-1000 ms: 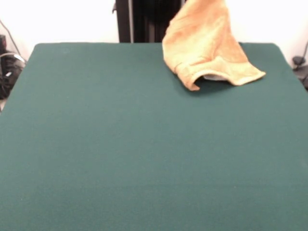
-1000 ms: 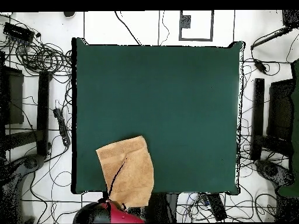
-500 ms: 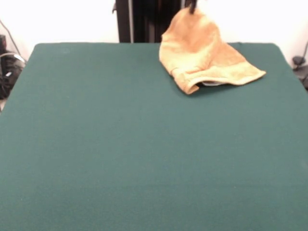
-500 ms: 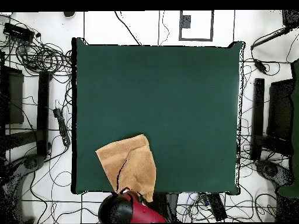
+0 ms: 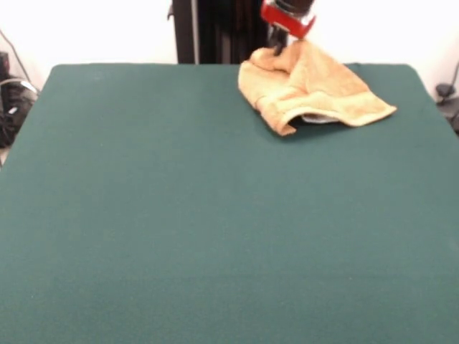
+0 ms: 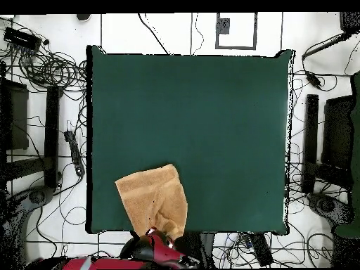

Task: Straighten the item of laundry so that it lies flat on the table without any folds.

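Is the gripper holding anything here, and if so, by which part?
It appears to hold the towel at its raised top, by the table's robot-side edge. The gripper meets that bunched peak, and its grip is shut.

We see only the lower end of the gripper [image 5: 281,44] in the front view; the arm above it is cut off by the top edge. Its tips sink into the towel [image 5: 310,87], with the jaws shut on it. In the overhead view the red wrist covers the gripper [image 6: 150,234] and the towel's [image 6: 151,198] edge nearest the robot. The towel's raised fold hides its underside and the table [image 5: 215,215] beneath.
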Available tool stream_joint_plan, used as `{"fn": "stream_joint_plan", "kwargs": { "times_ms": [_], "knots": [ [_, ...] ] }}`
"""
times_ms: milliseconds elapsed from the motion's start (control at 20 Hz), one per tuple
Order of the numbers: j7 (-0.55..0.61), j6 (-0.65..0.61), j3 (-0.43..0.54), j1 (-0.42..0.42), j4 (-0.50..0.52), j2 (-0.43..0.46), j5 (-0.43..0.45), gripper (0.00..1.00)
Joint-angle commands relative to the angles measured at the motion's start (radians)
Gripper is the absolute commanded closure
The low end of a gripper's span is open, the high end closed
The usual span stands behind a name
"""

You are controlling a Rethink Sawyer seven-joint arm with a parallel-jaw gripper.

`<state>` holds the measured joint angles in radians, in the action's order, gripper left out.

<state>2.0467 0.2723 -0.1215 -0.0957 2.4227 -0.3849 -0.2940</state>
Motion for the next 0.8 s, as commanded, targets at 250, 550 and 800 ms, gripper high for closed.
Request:
{"fn": "stream_joint_plan", "kwargs": {
  "times_ms": [250, 550, 800],
  "knots": [
    [0.703, -0.039, 0.353, -0.157, 0.158, -0.038, -0.263, 1.0],
    [0.8, -0.15, 0.387, -0.256, 0.181, -0.153, -0.339, 1.0],
    [0.664, -0.2, 0.238, -0.349, 0.106, -0.128, -0.311, 0.0]
  ]
}}
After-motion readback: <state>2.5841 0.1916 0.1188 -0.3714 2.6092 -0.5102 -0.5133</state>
